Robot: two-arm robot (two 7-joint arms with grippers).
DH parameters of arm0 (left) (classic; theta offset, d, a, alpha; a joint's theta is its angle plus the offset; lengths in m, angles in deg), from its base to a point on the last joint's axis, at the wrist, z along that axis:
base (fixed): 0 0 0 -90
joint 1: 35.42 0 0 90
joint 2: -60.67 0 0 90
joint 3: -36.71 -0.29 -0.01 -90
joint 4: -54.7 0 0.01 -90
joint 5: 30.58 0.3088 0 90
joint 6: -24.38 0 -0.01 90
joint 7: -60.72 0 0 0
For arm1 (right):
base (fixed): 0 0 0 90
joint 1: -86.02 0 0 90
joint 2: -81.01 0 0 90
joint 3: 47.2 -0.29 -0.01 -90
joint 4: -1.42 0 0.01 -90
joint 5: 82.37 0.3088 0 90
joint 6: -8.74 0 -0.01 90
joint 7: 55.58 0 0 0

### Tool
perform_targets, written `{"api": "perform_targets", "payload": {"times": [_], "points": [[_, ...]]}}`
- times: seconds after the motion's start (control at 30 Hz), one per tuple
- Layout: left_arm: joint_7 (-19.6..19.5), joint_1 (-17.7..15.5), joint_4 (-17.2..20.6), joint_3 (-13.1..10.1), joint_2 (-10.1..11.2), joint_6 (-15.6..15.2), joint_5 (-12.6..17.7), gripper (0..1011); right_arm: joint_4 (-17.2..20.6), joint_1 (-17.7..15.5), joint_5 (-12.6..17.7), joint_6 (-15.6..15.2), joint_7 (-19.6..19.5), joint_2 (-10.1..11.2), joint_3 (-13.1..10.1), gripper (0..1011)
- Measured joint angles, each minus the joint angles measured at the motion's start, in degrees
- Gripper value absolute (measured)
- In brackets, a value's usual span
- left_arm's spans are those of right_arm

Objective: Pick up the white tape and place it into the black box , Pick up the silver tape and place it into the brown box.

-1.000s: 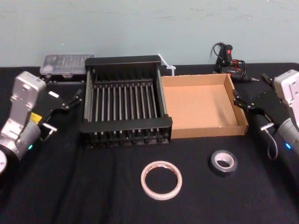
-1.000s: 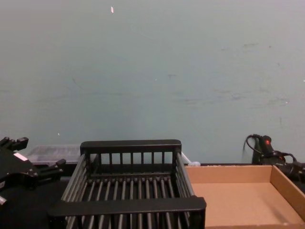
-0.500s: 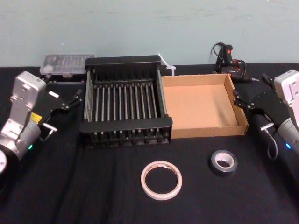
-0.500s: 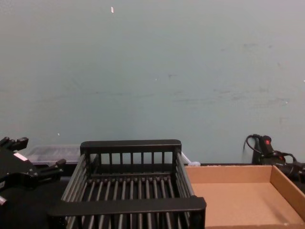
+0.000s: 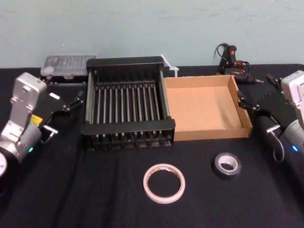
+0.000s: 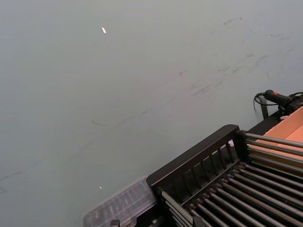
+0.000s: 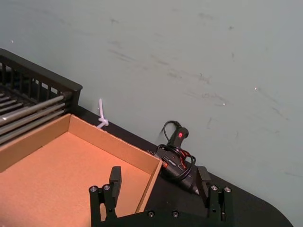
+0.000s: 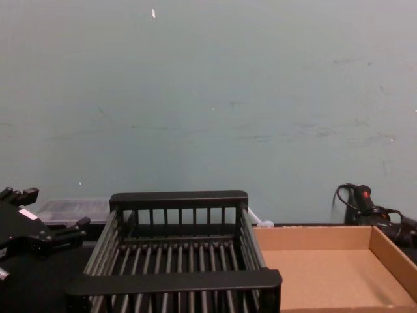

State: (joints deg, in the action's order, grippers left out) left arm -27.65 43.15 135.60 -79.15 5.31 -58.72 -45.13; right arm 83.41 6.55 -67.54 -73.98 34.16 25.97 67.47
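While L gripper [image 8: 49,210] & R gripper [image 7: 159,182] hold fingers spread, glue gun [image 5: 232,60] sits behind brown box [image 5: 199,108].

Left gripper [image 8: 51,210] parked at 9 o'clock, jaws apart; right gripper [image 7: 158,182] at 3 o'clock, jaws spread wide

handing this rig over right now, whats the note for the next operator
Left pincer: open, empty, beside the black box on its left.
Right pincer: open, empty, at the brown box's right side.
White tape and silver tape: lying flat on the table in front of the boxes.
Done: nothing, both boxes empty.
Left: white tape into black box, silver tape into brown box.
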Motion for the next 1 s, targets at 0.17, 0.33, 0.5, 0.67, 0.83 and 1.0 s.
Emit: {"api": "perform_targets", "payload": {"times": [0.17, 0.33, 0.5, 0.67, 0.83, 1.0], "points": [[0.00, 0.00, 0.00, 0.00, 0.00, 0.00, 0.00, 1001, 2.38, -1.53, 1.05, -0.09, 1.18, 0.85, -1.46, 1003], [0.00, 0.00, 0.00, 0.00, 0.00, 0.00, 0.00, 1001, 6.71, -3.92, 3.86, -2.56, 3.36, 2.59, -3.70, 1002], [0.00, 0.00, 0.00, 0.00, 0.00, 0.00, 0.00, 1001, 11.68, -6.89, 8.05, -7.08, 5.97, 4.78, -6.52, 1002], [0.00, 0.00, 0.00, 0.00, 0.00, 0.00, 0.00, 1001, 15.65, -9.42, 10.69, -11.04, 7.47, 6.59, -8.64, 1003], [0.00, 0.00, 0.00, 0.00, 0.00, 0.00, 0.00, 1001, 18.81, -11.64, 13.36, -15.26, 8.86, 7.87, -10.71, 1002], [0.00, 0.00, 0.00, 0.00, 0.00, 0.00, 0.00, 1001, 21.58, -14.05, 15.94, -19.38, 10.60, 8.84, -12.42, 1002]]}}
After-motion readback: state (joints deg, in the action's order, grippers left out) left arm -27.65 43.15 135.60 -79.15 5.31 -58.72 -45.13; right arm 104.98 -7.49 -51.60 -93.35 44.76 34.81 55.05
